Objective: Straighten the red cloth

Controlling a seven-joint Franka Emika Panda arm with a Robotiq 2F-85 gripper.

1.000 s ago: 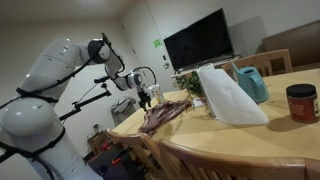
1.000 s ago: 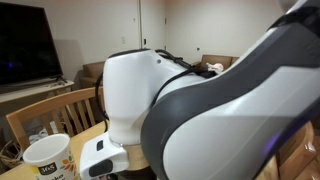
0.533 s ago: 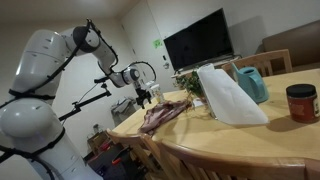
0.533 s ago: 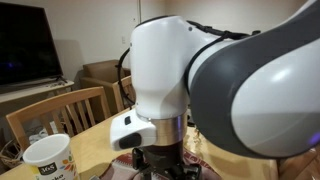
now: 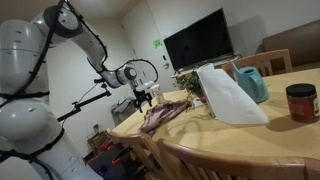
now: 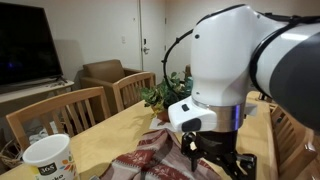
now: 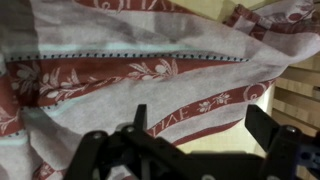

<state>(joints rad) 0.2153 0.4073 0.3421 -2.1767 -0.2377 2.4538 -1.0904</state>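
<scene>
1. your claw (image 7: 200, 128) is released, its jaws spread wide with nothing between them.
2. the red cloth (image 7: 150, 70) lies rumpled beneath it, filling the wrist view toward 12 o'clock.
3. in an exterior view, it drapes over the table (image 5: 250, 135) edge, with the claw at its 10 o'clock end.

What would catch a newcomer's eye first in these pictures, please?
The big white robot arm dominates, reaching to the wooden table's end with its jaws open over the rumpled red cloth. In the wrist view that cloth fills the frame, dark-red bands with pale flowered stripes. Behind, a large black television stands against the wall.
</scene>
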